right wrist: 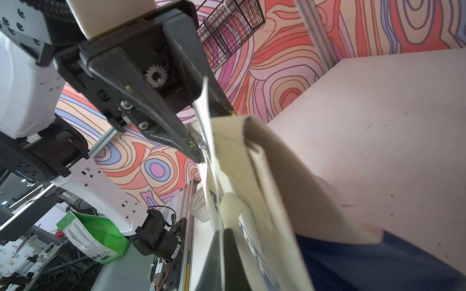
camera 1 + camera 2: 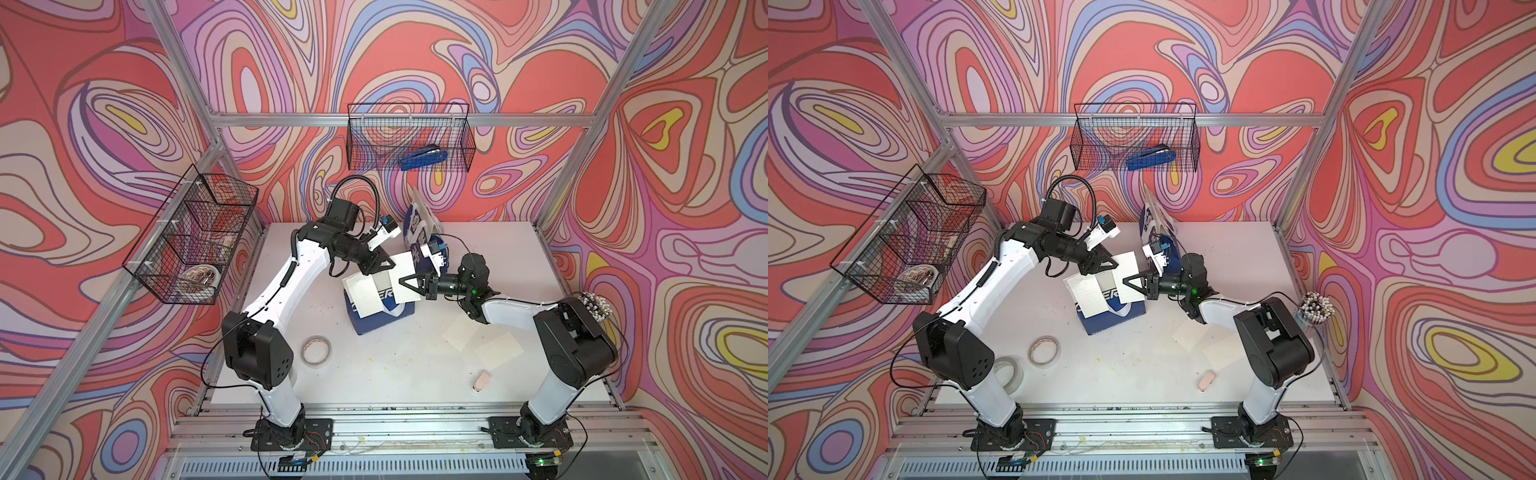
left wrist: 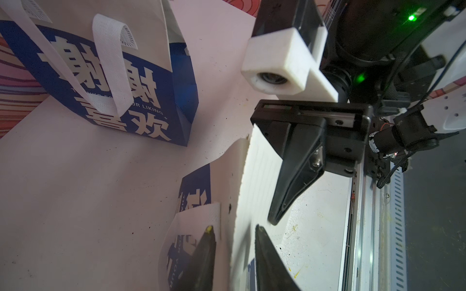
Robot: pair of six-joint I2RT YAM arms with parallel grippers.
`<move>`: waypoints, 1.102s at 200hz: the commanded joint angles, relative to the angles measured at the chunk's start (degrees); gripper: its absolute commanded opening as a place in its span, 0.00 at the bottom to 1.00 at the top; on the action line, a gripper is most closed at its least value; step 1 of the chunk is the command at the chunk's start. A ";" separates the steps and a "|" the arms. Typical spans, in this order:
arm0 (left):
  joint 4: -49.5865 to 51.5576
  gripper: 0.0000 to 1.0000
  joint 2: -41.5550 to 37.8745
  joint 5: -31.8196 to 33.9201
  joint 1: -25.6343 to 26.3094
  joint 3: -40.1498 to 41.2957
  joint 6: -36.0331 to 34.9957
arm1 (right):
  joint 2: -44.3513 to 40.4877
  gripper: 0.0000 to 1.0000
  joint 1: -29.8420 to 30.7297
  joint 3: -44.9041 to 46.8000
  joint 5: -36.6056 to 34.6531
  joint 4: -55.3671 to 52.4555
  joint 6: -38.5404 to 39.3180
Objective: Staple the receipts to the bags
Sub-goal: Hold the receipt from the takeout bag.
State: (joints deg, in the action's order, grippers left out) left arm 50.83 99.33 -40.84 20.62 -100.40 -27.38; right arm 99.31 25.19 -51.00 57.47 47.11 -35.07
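Note:
A blue bag with "CHEER" lettering (image 2: 376,322) stands mid-table, and one receipt (image 2: 365,297) rests on its top. A second receipt (image 2: 405,266) is held on edge above that bag. My right gripper (image 2: 401,282) is shut on this receipt; in the right wrist view its fingers (image 1: 223,230) pinch the thin sheet. My left gripper (image 3: 234,228) straddles the same sheet from the opposite side with its fingers apart, so it is open. The bag with large Chinese characters (image 3: 141,100) stands behind, near the back wall (image 2: 419,228). Two more receipts (image 2: 461,332) (image 2: 498,349) lie flat on the right.
A blue stapler (image 2: 424,158) lies in the wire basket on the back wall. A tape roll (image 2: 316,350) sits front left and a small pink block (image 2: 482,380) front right. A second wire basket (image 2: 195,232) hangs on the left wall.

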 commanded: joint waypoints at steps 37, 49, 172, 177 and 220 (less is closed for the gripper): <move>0.19 0.37 0.69 -0.73 -0.25 -1.11 0.61 | -0.33 0.00 -0.09 -1.21 0.36 -7.52 4.56; 0.05 0.37 0.73 -0.64 -0.24 -1.16 0.96 | -0.47 0.00 -0.11 -1.79 0.36 -10.11 5.89; 0.95 0.39 1.04 -1.25 -0.30 -1.23 0.02 | 0.71 0.00 -0.10 -1.47 0.55 -0.99 -0.06; 1.10 0.36 1.04 -1.21 -0.30 -1.26 -0.12 | 0.79 0.00 -0.13 -1.47 0.51 -1.08 -0.04; 1.16 0.13 1.44 -0.51 -0.26 -1.38 -0.14 | 0.89 0.00 -0.11 -0.77 0.63 -1.50 0.14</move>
State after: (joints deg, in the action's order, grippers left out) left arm 50.85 100.18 -40.91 20.62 -100.42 -26.98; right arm 99.33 25.19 -51.55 57.52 44.42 -34.63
